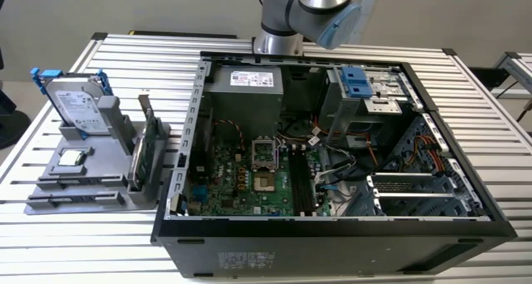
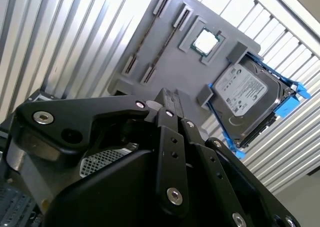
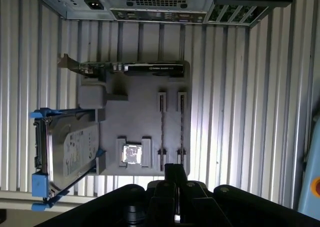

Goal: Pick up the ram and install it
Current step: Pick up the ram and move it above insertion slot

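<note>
A slatted metal table (image 1: 124,53) carries everything: an open computer case (image 1: 193,141) across the centre and right of the exterior view, and a grey holder (image 1: 91,172) at the exterior view's left, mid-frame. The arm (image 1: 320,10) enters at the upper centre. In both wrist views the gripper (image 3: 175,168) hangs well above the holder, its jaws closed together with nothing between them. The ram (image 3: 181,129) appears to stand on edge in one of the holder's two long slots, a thin dark line from above; I cannot tell whether both slots are filled. As I judge the hazards, jaws brought down closed would strike the stick's top edge, and a grip off its middle could tilt and jam it in the slot. The green card (image 1: 146,153) and hard drive (image 1: 79,106) stand near enough to be knocked. In the case, loose cables (image 1: 332,169) lie just beside the memory slots (image 1: 301,178), so a skewed stick could snag or seat crooked.
</note>
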`<state>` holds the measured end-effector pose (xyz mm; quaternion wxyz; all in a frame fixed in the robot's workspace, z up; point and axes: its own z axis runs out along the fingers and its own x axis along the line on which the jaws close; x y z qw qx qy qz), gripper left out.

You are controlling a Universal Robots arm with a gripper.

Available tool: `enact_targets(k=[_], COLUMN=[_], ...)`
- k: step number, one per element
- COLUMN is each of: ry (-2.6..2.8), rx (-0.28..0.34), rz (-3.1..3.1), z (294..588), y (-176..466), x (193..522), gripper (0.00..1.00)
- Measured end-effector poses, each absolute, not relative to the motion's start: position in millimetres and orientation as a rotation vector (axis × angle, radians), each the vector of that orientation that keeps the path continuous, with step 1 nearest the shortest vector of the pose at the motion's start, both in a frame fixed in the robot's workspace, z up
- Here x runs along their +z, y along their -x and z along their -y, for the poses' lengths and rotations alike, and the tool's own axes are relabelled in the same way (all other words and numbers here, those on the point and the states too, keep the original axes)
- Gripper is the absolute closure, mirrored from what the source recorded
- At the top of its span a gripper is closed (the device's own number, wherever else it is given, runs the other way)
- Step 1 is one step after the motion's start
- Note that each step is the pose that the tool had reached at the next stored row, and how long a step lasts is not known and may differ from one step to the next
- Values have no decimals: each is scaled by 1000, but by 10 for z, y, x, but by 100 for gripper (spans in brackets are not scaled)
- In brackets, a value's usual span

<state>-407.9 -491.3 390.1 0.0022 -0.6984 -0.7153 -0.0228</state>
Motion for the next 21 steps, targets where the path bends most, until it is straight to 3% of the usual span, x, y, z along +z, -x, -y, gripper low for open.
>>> enact_targets(k=[11, 12, 21], ry=[2194, 2194, 2197], rx=[-72, -72, -72], rz=[2242, 2241, 2239], z=[4913, 4913, 4913], y=[4078, 4079, 4079], x=[3901, 3901, 3901], gripper=[100, 0, 0])
